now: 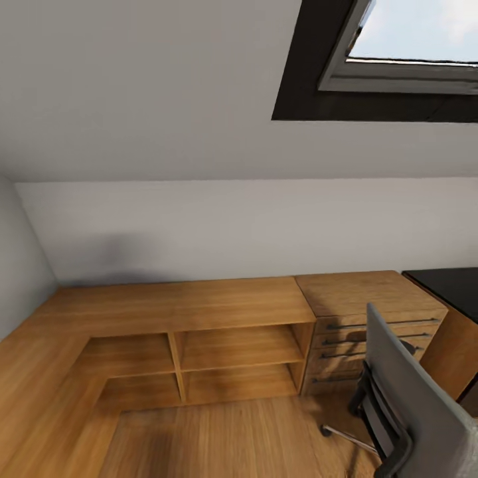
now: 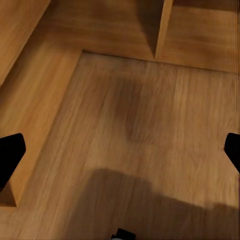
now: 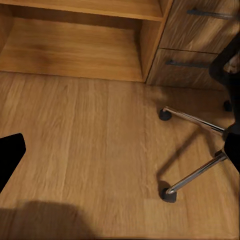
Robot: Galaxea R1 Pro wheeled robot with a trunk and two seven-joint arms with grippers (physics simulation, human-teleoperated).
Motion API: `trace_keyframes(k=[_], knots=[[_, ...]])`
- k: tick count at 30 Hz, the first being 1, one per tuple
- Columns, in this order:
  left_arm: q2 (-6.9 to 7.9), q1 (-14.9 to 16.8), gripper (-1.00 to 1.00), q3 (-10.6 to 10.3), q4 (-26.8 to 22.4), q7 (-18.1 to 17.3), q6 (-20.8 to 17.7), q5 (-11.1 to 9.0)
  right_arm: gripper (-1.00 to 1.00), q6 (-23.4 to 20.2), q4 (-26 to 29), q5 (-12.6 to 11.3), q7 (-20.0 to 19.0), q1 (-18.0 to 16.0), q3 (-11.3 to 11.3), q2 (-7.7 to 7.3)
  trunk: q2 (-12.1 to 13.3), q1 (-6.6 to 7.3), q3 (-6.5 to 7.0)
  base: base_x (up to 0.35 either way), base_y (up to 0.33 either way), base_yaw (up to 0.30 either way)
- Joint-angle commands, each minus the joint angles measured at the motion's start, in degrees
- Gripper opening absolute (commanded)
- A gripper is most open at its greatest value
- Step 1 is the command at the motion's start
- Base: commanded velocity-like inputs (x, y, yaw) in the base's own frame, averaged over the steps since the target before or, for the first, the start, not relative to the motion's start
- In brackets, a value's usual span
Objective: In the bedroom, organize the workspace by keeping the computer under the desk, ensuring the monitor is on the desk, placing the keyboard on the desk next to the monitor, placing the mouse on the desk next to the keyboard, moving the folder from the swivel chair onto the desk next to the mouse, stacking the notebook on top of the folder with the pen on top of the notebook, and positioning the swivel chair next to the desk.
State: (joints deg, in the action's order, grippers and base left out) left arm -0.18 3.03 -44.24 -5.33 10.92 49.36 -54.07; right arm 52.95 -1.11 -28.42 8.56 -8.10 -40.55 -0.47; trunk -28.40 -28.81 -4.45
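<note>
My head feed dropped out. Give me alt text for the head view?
A grey swivel chair stands at lower right before a wooden drawer unit. Low open wooden shelving runs left along a white wall, under a skylight.

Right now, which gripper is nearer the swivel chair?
Right. The right gripper hangs over the floor just beside the swivel chair base and its castors; the left gripper hangs over floor by the open shelves.
</note>
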Motion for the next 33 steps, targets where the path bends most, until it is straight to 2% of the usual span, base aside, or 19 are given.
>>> trace_keyframes(k=[1,17,27,33], knots=[[0.01,0.04,1.00,-0.49,-0.03,0.60,0.12,0.02,1.00,0.14,-0.12,-0.01,0.41,-0.07,-0.49,0.03,-0.11,-0.03,-0.12,0.011,0.008,-0.281],[-0.04,0.05,1.00,-0.49,-0.03,0.60,0.12,0.02,1.00,0.11,-0.12,0.11,0.40,-0.07,-0.49,0.21,-0.11,-0.03,-0.12,0.002,0.011,-0.282],[-0.31,0.05,1.00,-0.49,-0.03,0.60,0.11,0.02,1.00,0.13,-0.12,0.11,0.40,-0.07,-0.37,0.72,-0.11,-0.03,-0.12,0.169,0.228,-0.284],[-0.34,0.05,1.00,-0.48,0.01,0.60,0.04,0.02,1.00,0.14,-0.12,0.11,0.40,-0.07,-0.40,0.73,-0.11,-0.03,-0.12,0.043,0.041,-0.292]])
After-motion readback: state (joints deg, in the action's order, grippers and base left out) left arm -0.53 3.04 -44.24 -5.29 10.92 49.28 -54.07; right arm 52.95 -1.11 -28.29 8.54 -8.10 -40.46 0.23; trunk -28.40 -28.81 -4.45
